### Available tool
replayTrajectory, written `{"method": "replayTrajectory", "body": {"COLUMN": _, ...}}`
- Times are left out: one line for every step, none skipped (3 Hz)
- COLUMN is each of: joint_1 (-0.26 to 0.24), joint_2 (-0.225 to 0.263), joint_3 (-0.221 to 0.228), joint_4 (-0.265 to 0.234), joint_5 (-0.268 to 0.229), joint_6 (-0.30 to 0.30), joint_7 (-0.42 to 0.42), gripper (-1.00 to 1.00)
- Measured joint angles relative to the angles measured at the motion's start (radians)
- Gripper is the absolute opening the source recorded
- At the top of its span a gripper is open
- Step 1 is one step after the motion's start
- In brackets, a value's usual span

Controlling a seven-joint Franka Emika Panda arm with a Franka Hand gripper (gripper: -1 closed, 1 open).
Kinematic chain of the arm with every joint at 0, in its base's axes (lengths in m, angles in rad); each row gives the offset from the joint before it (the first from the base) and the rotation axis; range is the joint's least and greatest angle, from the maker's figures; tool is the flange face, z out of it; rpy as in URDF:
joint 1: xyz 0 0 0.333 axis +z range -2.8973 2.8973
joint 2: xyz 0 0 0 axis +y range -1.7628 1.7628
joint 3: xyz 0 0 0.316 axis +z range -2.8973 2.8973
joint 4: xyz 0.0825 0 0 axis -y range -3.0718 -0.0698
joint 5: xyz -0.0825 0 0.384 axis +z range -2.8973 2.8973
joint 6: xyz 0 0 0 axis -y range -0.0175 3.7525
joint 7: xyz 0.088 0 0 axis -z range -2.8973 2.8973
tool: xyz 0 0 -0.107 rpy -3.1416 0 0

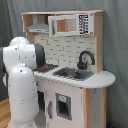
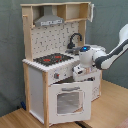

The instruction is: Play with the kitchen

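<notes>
White robot arm [image 2: 107, 55] reaches toward toy kitchen [image 2: 47, 75] front, beside sink [image 1: 75, 74]; end effector [image 2: 83, 73] near oven door [image 2: 67, 100], opening unclear.

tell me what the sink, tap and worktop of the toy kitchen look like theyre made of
Sink: looks like steel, grey with a dull sheen. Tap: black, glossy, probably plastic, though metal is possible. Worktop: smooth matt white, likely painted board, with light wood side panels showing bare grain colour.

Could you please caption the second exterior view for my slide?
White arm reaching along the toy kitchen's front edge, beside the hob.
</notes>
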Motion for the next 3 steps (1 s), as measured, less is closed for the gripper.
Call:
{"method": "replayTrajectory", "body": {"joint_1": 0.003, "joint_2": 0.044, "joint_3": 0.027, "joint_4": 0.003, "joint_5": -0.044, "joint_6": 0.005, "joint_7": 0.088, "gripper": -1.0}}
{"method": "replayTrajectory", "body": {"joint_1": 0.003, "joint_2": 0.053, "joint_3": 0.042, "joint_4": 0.01, "joint_5": -0.049, "joint_6": 0.005, "joint_7": 0.188, "gripper": -1.0}}
{"method": "replayTrajectory", "body": {"joint_1": 0.008, "joint_2": 0.08, "joint_3": 0.059, "joint_4": 0.006, "joint_5": -0.049, "joint_6": 0.005, "joint_7": 0.283, "gripper": -1.0}}
